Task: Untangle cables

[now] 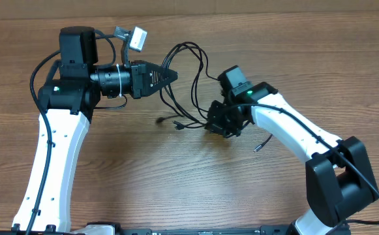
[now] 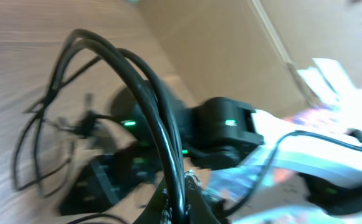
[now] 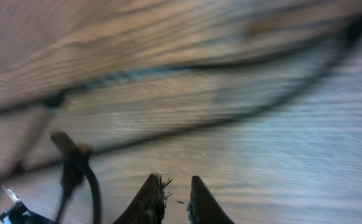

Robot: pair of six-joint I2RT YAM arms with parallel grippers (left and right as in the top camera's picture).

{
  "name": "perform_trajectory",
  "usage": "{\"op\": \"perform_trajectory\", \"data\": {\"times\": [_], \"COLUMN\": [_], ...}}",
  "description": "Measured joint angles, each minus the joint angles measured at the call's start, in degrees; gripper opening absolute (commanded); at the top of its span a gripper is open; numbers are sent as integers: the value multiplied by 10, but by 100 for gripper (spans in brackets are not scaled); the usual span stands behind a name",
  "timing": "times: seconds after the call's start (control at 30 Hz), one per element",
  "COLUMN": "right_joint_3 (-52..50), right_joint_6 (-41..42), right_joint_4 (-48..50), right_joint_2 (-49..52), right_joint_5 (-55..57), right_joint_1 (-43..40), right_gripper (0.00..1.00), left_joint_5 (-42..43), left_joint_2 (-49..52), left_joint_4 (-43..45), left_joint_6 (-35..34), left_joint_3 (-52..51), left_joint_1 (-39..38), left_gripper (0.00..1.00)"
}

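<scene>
Filling the overhead view, the brown wood-grain tabletop (image 1: pixel 176 196) carries everything else. The left white-and-black robot arm (image 1: pixel 52 156) reaches up its side and bends inward, ending in the left gripper (image 1: pixel 175 75), a dark pointed wedge that serves as the landmark here. Its jaws are clamped together on the thin black flexible cables (image 2: pixel 157 115). In the left wrist view, several cords run as one bundle straight into the closed tips.

The right white-and-black robot arm (image 1: pixel 293 134) comes in from the opposite side. Its head sits to the right of the left gripper and nearer the arms' bases. The right gripper (image 3: pixel 173 198) points down at the wood, its jaws drawn almost together with only a sliver of gap. The right wrist view is too blurred to tell whether a cord is pinched between them.

From the left gripper the cables arch outward in loose overlapping loops, then trail down onto the tabletop between the left gripper and the right gripper. Small dark plug tips (image 1: pixel 176 125) lie on the wood below the left gripper. One short cord end with a pale tip (image 1: pixel 262 143) lies farther right of it, just beside the right arm.
</scene>
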Motion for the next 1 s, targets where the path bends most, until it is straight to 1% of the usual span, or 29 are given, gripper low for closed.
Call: {"op": "perform_trajectory", "data": {"times": [0.17, 0.27, 0.43, 0.53, 0.57, 0.67, 0.77, 0.83, 0.9, 0.97, 1.0], "right_joint_3": [0, 0, 0, 0, 0, 0, 0, 0, 0, 0, 0], "right_joint_6": [35, 47, 56, 60, 61, 63, 61, 61, 62, 62, 63], "right_joint_4": [33, 52, 96, 127, 138, 168, 170, 146, 103, 57, 35], "right_joint_2": [0, 0, 0, 0, 0, 0, 0, 0, 0, 0, 0], "right_joint_5": [36, 68, 136, 177, 190, 223, 241, 245, 242, 237, 236], "right_joint_1": [15, 15, 13, 3, -3, -26, -53, -74, -92, -108, -116], "right_gripper": [14, 15, 17, 18, 19, 28, 30, 34, 35, 41, 41], "left_joint_5": [59, 78, 88, 68, 56, -1, -83, -148, -216, -282, -318], "left_joint_2": [0, 0, 0, 0, 0, 0, 0, 0, 0, 0, 0], "left_joint_4": [0, -1, -11, -43, -53, -78, -84, -85, -81, -64, -47], "left_joint_6": [-3, -3, -1, 13, 18, 40, 52, 58, 60, 61, 62], "left_joint_3": [0, 0, 0, 0, 0, 0, 0, 0, 0, 0, 0], "left_joint_1": [0, 0, 0, -3, -5, -24, -48, -60, -66, -67, -67], "left_gripper": [4, 4, 4, 4, 4, 4, 4, 4, 4, 4, 4]}}
